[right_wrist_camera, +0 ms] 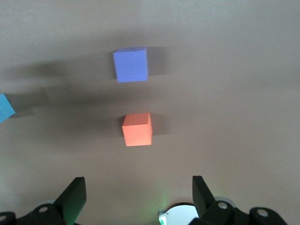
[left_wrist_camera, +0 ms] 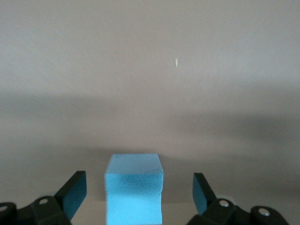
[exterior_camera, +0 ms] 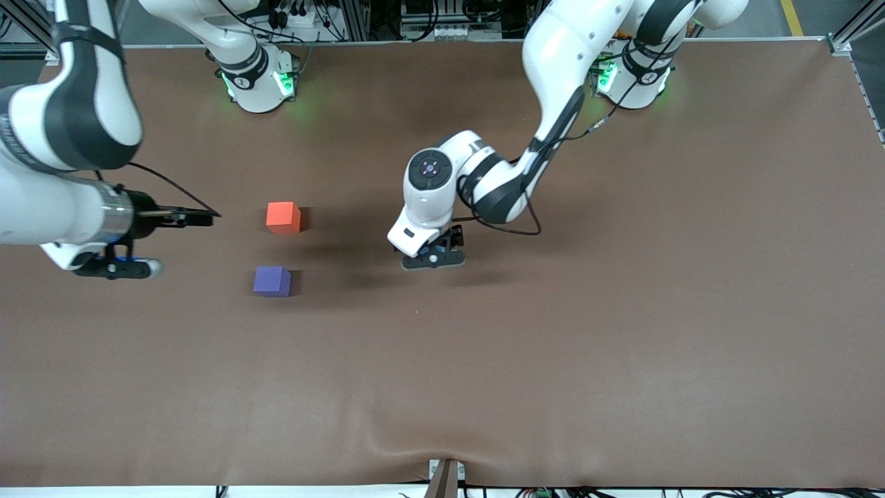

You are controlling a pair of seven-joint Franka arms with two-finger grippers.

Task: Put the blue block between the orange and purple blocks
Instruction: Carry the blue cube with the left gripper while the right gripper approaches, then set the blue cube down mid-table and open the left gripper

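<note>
The left gripper (left_wrist_camera: 136, 197) hangs with fingers (left_wrist_camera: 75, 192) spread above the blue block (left_wrist_camera: 134, 192), not pinching it. The block sits on the worktop (exterior_camera: 553, 346), well apart from the orange block (exterior_camera: 283, 216) and purple block (exterior_camera: 272, 281), so closing off-centre could twist it. The right gripper (right_wrist_camera: 136, 197) waits, fingers spread, empty.

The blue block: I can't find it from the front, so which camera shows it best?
The left wrist view: the blue block shows below the left hand's open fingers. The front view hides it under that hand. The right wrist view catches only a corner at its edge.
</note>
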